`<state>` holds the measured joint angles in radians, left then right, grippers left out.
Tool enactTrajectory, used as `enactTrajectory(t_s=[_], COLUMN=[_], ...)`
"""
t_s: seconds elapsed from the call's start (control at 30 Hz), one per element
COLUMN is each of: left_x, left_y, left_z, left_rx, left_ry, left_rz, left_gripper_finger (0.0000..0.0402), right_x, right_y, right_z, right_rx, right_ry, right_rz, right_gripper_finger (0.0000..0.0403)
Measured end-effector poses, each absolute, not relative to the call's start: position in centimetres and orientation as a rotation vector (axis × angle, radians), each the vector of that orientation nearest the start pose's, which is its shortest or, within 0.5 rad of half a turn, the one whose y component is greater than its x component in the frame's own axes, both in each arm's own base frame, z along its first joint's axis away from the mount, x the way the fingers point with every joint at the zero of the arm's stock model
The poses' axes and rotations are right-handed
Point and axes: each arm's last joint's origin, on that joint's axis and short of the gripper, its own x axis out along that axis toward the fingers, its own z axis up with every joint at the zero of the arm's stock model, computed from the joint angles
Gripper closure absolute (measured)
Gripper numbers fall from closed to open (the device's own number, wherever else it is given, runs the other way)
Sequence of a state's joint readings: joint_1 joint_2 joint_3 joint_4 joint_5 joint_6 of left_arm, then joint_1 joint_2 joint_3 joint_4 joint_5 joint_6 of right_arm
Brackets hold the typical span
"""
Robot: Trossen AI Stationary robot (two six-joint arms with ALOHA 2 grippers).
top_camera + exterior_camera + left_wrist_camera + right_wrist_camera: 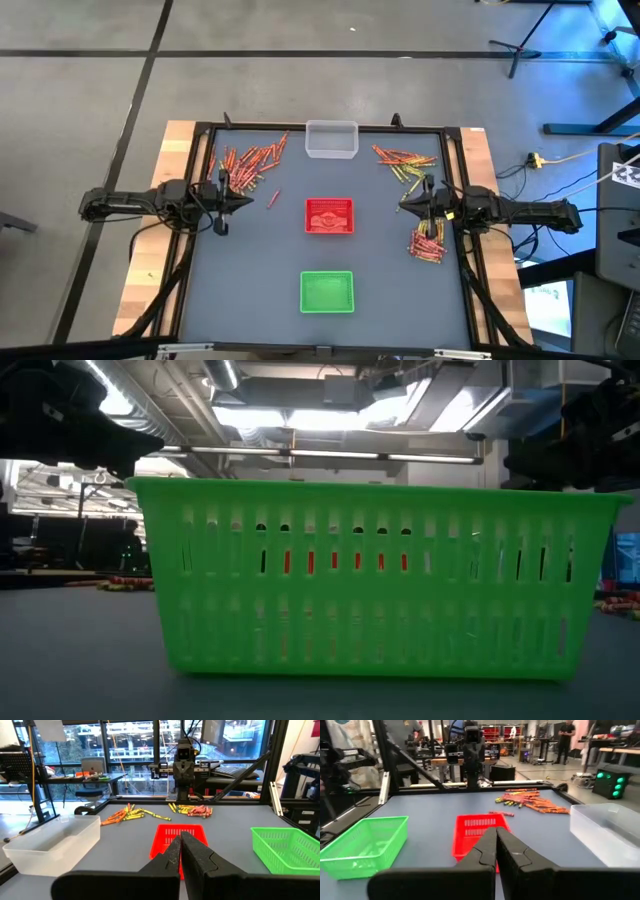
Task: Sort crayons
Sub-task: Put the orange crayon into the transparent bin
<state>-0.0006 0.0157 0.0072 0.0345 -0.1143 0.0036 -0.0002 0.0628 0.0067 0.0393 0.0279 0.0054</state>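
Note:
Crayons lie in loose heaps on the grey table top: an orange-red heap (250, 160) at the far left, a yellow and red heap (405, 160) at the far right, and a red heap (427, 245) by the right edge. My left gripper (248, 203) is shut and level near the left heap and touches nothing. My right gripper (403, 203) is also shut and level, between the two right heaps, and holds nothing. In the left wrist view the shut fingers (180, 847) point across the table; the right wrist view shows its shut fingers (496, 840) doing the same.
A red tray (329, 216) sits in the middle, a green tray (327, 292) nearer the front edge, and a clear tray (331, 139) at the far edge. The green tray (370, 575) fills the low view. A dark frame (200, 135) borders the table.

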Motion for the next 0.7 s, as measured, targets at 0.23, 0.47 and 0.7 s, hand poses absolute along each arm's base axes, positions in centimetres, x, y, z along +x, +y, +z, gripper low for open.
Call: enactTrajectory(t_s=[0.23, 0.47, 0.7], left_x=[9.6, 9.4, 9.4], left_y=[0.3, 0.6, 1.0], left_z=[18.4, 19.4, 20.0], left_rx=[0.055, 0.063, 0.103], left_ry=[-0.184, -0.291, -0.332], left_rz=[0.124, 0.239, 0.315], left_gripper_finger=[0.0401, 0.0401, 0.0401], right_x=[10.1, 9.8, 9.8], right_y=[-0.1, -0.5, -1.2], right_z=[17.6, 19.1, 22.5], right_rx=[0.069, 0.089, 0.070], right_ry=[-0.104, -0.198, 0.010], right_rz=[-0.033, -0.152, -0.415], right_gripper_finger=[0.0397, 0.0397, 0.0397])
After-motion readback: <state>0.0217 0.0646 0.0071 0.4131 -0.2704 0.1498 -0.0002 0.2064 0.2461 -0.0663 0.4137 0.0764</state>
